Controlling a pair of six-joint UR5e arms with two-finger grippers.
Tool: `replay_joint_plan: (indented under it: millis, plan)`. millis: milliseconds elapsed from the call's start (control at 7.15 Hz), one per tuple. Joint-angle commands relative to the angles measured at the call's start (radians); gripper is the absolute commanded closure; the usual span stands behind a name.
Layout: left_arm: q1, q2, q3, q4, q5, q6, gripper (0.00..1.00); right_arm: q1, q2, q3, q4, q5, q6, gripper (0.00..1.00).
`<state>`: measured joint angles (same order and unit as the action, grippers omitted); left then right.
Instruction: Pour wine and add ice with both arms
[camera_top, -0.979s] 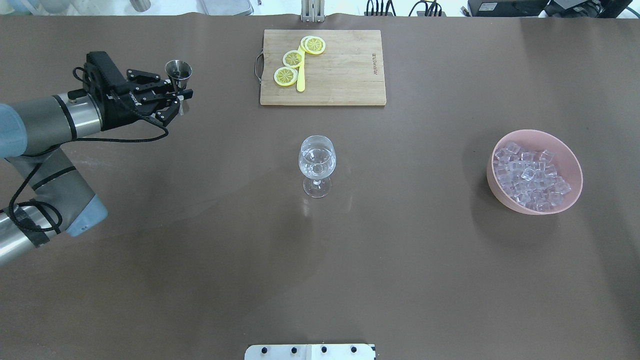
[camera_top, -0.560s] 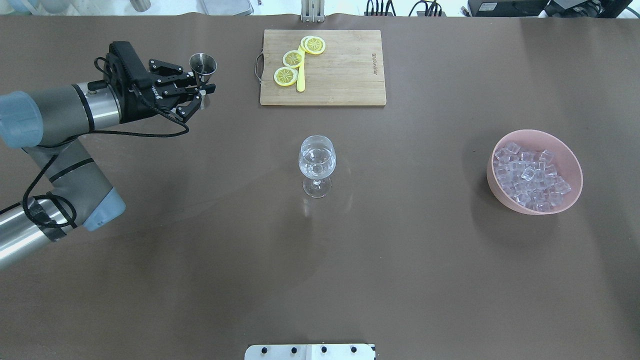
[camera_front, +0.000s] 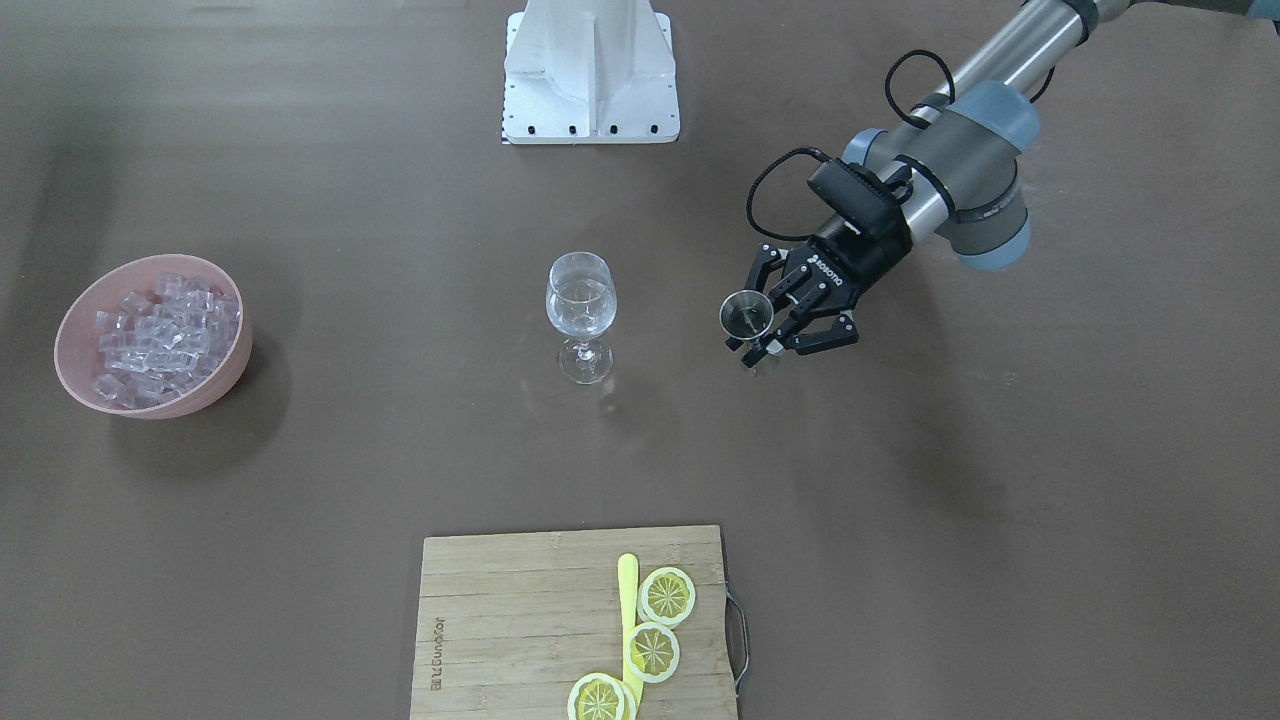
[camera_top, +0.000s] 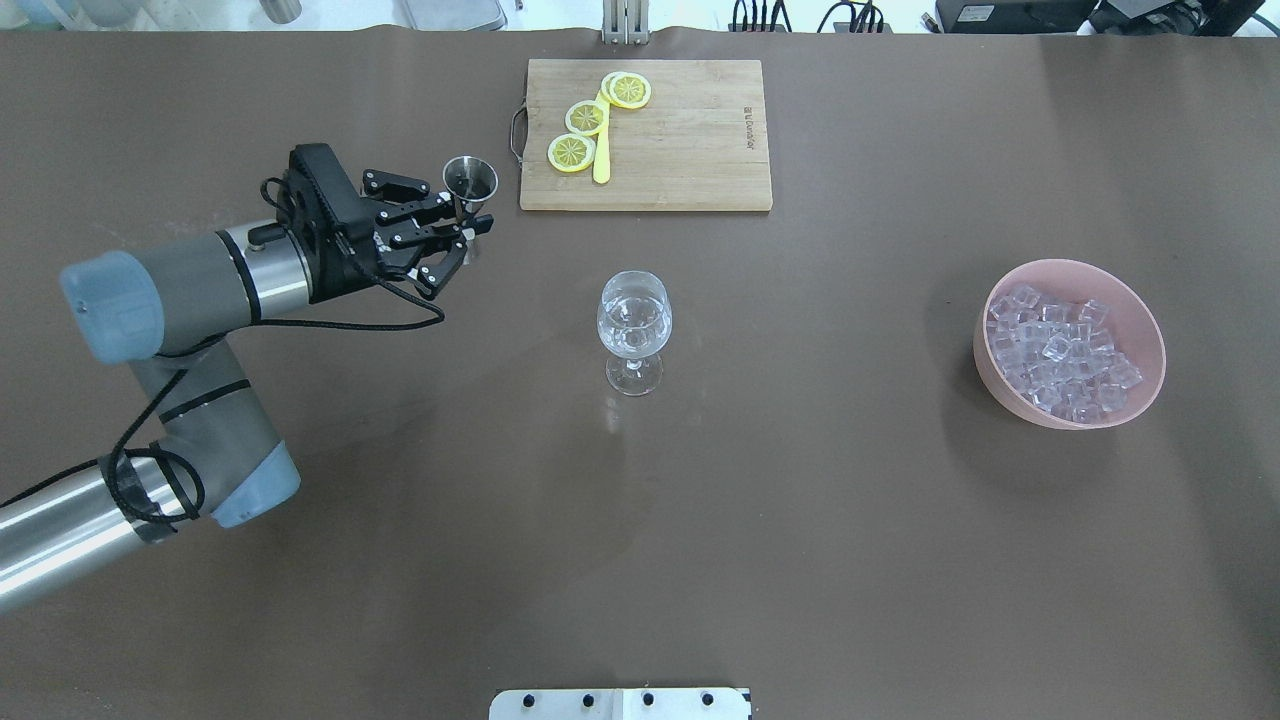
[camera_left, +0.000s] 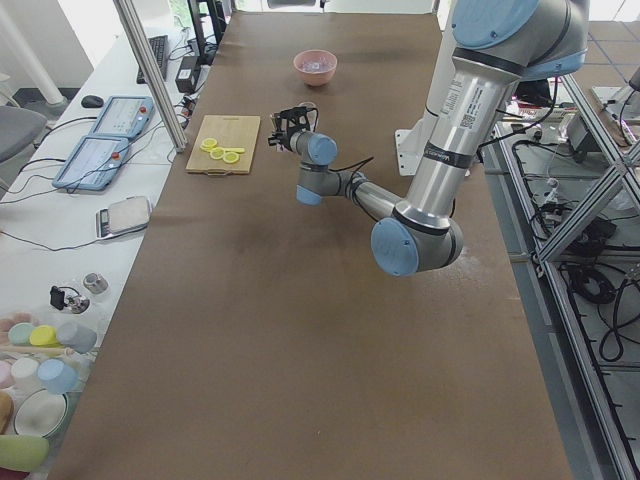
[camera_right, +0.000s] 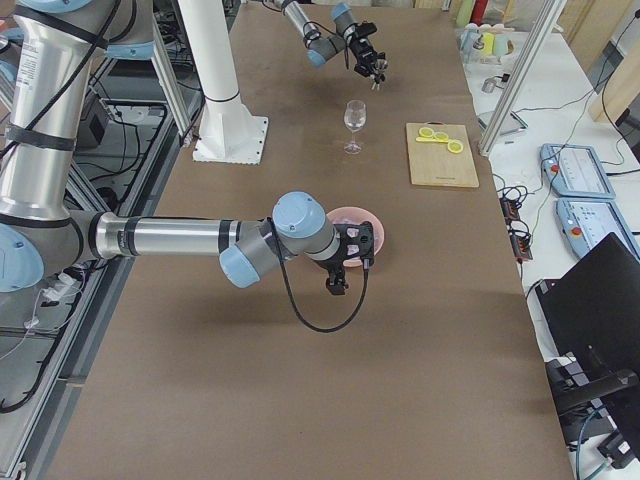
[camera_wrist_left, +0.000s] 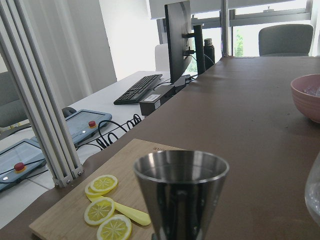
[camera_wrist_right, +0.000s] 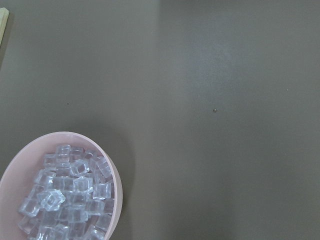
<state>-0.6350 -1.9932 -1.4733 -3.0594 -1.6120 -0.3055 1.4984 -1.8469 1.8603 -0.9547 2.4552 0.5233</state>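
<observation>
Directions are read on the overhead view with the glass (camera_top: 634, 325) as dial centre and 12 o'clock away from the robot.

**Left gripper** (camera_top: 472, 226): its fingers are pinched on the narrow waist of a steel jigger (camera_top: 470, 180), which is held upright above the table (camera_top: 800, 550) at about 10 o'clock from the glass and well apart from it. The left arm (camera_top: 200, 280) comes in from 8 o'clock. In the left wrist view the jigger's open mouth faces up, and its bottom cannot be seen.

**Wine** (camera_front: 581, 305): a little clear liquid appears to lie in the bowl of the glass, which stands upright at mid-table. Whether the jigger holds any cannot be told.

**Ice** (camera_top: 1060, 350): a pile of clear cubes fills a pink bowl (camera_top: 1005, 392) at 3 o'clock, far from the glass.

**Right gripper** (camera_right: 336, 283): this is seen only in the right side view, on the near right arm (camera_right: 170, 238), pointing down just beside the bowl. Whether its fingers are spread or pressed together cannot be told. Its wrist camera looks down on the bowl and ice at 7 o'clock of that frame.

**Board** (camera_top: 690, 140): a wooden board lies at 12 o'clock, with lemon slices (camera_top: 572, 152) on its left end.

**Base** (camera_front: 590, 70): the white base lies at 6 o'clock.
</observation>
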Motion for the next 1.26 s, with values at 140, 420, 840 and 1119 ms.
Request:
replay_joint_plan:
  millis: [140, 420, 840, 1119]
  plan:
    - [0.067, -0.045, -0.071, 0.146, 0.061, 0.014, 1.0, 0.0, 0.008, 0.032, -0.004, 0.001, 0.045, 0.0]
    - [0.07, -0.048, -0.084, 0.151, 0.061, 0.107, 1.0, 0.0, 0.009, 0.034, -0.004, 0.001, 0.093, 0.0]
    - [0.089, -0.05, -0.091, 0.159, 0.064, 0.223, 1.0, 0.0, 0.006, 0.037, -0.003, 0.004, 0.093, 0.0]
    - [0.133, -0.082, -0.091, 0.194, 0.16, 0.449, 1.0, 0.0, 0.005, 0.037, -0.003, 0.004, 0.093, 0.0]
